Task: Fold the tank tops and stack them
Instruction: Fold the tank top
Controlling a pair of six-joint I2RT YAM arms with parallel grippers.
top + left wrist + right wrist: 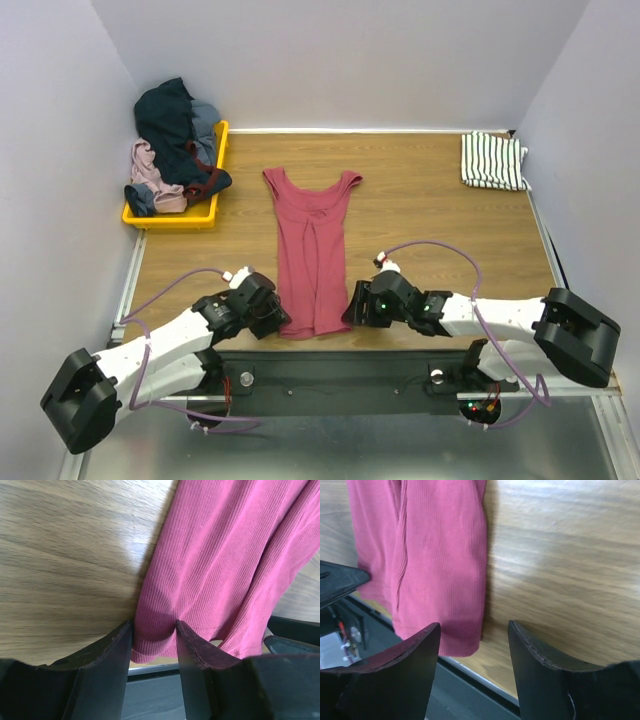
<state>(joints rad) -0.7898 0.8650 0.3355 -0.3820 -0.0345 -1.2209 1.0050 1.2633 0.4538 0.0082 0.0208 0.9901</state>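
Cloth is what I am handling, so nothing here will hold its shape for me. The plain pink ribbed tank top (pixel 312 240) lies flat in the middle of the wooden table (pixel 440 240), straps far, hem at the near edge. I judge it light, limp and a little stretchy. It will sag from wherever I lift it, and it should slide easily over the smooth wood. The best hold looks to be the two hem corners, taken together, so the bottom edge keeps taut as it goes over.

My left pincer (pixel 153 623) stands released, its jaws astride the left hem corner with ribbed cloth between them, not yet nipped. My right pincer (pixel 474 624) is released too, down at the right hem corner with cloth between its jaws. I think it needs to close to catch cloth. The white dark-striped tank top (pixel 492 160) sits folded at the far right corner, well apart.
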